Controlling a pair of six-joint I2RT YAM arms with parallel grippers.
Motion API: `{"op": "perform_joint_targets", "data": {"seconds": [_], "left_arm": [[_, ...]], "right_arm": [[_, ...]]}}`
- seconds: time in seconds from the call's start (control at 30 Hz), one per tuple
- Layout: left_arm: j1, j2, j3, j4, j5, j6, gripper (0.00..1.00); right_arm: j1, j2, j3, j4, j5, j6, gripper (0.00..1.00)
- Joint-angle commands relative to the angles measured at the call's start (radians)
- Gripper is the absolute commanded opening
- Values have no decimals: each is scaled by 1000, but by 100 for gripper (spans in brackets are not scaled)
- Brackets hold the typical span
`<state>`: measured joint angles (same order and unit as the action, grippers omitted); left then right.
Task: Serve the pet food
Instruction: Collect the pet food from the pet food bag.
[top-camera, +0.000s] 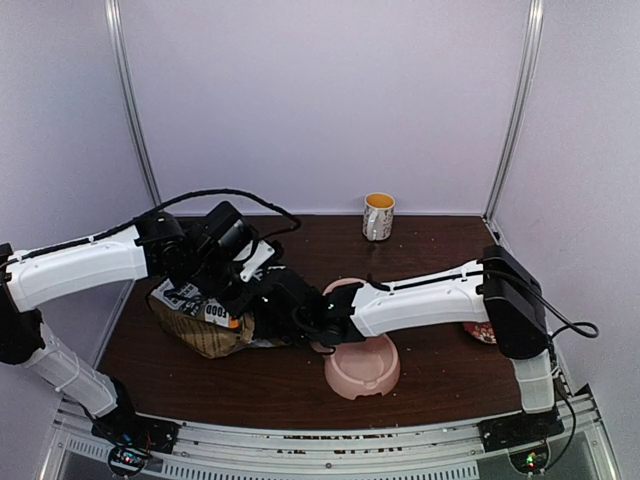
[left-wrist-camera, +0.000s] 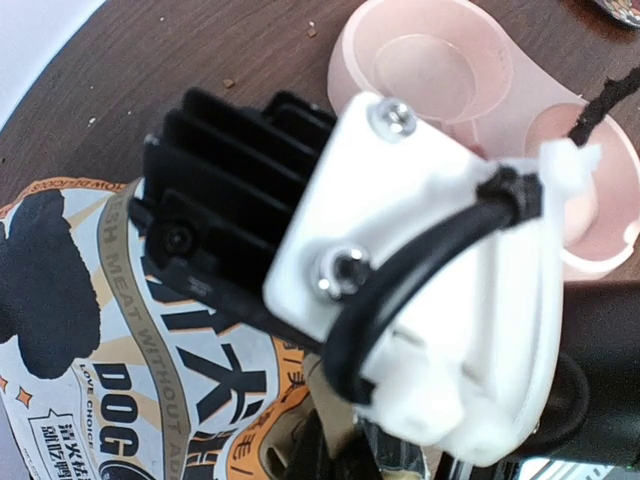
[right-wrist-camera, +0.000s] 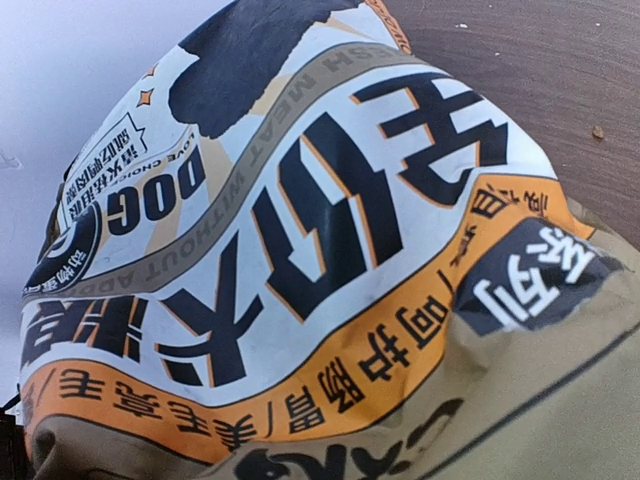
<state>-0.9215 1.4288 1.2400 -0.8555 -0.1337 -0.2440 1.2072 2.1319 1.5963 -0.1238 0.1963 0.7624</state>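
Note:
The brown paper bag (top-camera: 195, 332) with a white, orange and black printed label lies on its side at the left of the table. It also shows in the left wrist view (left-wrist-camera: 100, 330) and fills the right wrist view (right-wrist-camera: 300, 250). The pet food inside it is hidden; a few loose pellets (left-wrist-camera: 228, 83) lie on the table. My left gripper (top-camera: 250, 296) is at the bag's right end, its dark fingers (left-wrist-camera: 304, 454) closed round a brown paper flap. My right gripper (top-camera: 290, 318) grips the same end, fingers hidden. The pink double bowl (top-camera: 365, 374) stands just right of the bag.
The right arm's white wrist (left-wrist-camera: 430, 280) blocks most of the left wrist view and lies over the bowl's far cup (left-wrist-camera: 430, 60). A yellow-lined mug (top-camera: 378, 216) stands at the back. A small reddish object (top-camera: 478, 331) sits behind the right arm's elbow.

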Motion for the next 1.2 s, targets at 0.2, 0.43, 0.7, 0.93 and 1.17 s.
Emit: {"op": "perform_joint_targets", "data": {"seconds": [0.2,0.43,0.7,0.93,1.17], "left_arm": [[18,-53,41,101,2,-9,0],[26,-50,41,104,8,-9,0],[30,-50,39,106,8,-11,0],[36,-57,35,106,9,-12,0],[38,-56,32,107,-2,-11,0]], "right_arm": [[4,151,109,-18,-223,-25,0],[4,160,113,61,-350,-38,0],[-17,120,16,271,-490,82,0],[-36,110,-104,552,-565,276,0],[-43,74,-176,657,-545,323,0]]}}
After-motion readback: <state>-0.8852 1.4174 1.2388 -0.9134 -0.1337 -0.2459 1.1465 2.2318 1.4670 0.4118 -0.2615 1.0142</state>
